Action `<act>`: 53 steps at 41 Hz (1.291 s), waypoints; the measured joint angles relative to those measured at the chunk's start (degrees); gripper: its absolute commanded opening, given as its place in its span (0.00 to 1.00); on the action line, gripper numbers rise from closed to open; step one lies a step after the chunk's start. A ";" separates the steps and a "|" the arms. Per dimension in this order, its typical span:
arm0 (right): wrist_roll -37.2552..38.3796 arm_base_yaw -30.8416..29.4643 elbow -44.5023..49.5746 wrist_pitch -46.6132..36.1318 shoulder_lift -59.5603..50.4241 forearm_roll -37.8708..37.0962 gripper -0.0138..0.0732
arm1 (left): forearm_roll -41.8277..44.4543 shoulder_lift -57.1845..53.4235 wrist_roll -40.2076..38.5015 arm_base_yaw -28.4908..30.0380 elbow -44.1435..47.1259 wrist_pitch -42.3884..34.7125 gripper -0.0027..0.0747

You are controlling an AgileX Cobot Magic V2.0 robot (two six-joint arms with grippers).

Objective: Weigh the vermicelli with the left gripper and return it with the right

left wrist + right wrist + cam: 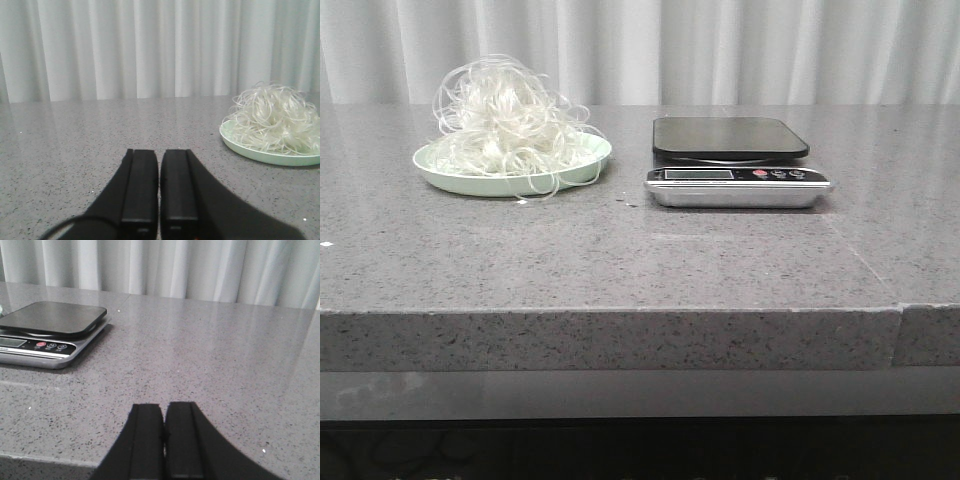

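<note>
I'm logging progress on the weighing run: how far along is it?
Nothing looks done yet. The vermicelli sits heaped on the green plate, and the scale platform is bare. Nothing is in hand: left gripper and right gripper are both shut and empty. Left: move it to the scale, then return it.

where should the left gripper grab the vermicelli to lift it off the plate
Probably at the crown of the vermicelli, coming straight down. The mound is tall, loose and springy, and the plate rim blocks a low side approach. The left gripper, now shut, must open wide first.
</note>
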 measured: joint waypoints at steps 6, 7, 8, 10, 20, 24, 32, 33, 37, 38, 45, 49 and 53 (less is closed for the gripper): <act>0.00 0.00 0.00 0.00 0.00 0.00 0.35 | 0.00 0.00 0.00 0.00 0.00 0.00 0.22; 0.00 0.00 0.00 0.00 0.00 0.00 0.35 | 0.00 0.00 0.00 0.00 0.00 0.00 0.22; 0.00 0.00 0.00 0.00 0.00 0.00 0.35 | 0.00 0.00 0.00 0.00 0.00 0.00 0.22; 0.00 0.00 0.00 0.00 0.00 0.00 0.35 | 0.00 0.00 0.00 0.00 0.00 0.00 0.22; 5.55 0.00 0.00 -4.07 0.00 -2.54 0.35 | 0.00 0.00 0.00 0.00 0.00 0.00 0.22; 7.53 0.00 0.00 -4.35 0.00 -4.31 0.35 | 0.00 0.00 0.00 0.00 0.00 0.00 0.22; 9.82 0.00 0.00 -4.95 0.00 -4.91 0.35 | 0.00 0.00 0.00 0.00 0.00 0.00 0.22; 9.97 0.00 0.00 -4.95 0.00 -5.16 0.35 | 0.00 0.00 0.10 0.00 0.00 0.00 0.22; 10.32 -0.22 0.00 -4.95 0.00 -5.95 0.35 | 0.00 0.00 0.09 0.00 0.00 0.00 0.22; 10.35 -0.35 0.00 -4.95 0.00 -6.08 0.35 | 0.00 0.00 0.09 0.00 0.00 0.00 0.22; 10.45 -0.58 0.00 -5.64 0.00 -6.30 0.35 | 0.00 0.00 0.09 0.00 0.00 0.00 0.22; 10.68 -0.58 0.00 -5.94 0.00 -6.30 0.35 | 0.00 0.00 0.09 0.00 0.00 0.00 0.22; 11.08 -0.58 0.00 -6.08 0.00 -6.30 0.35 | 0.00 0.00 0.09 0.00 0.00 0.00 0.22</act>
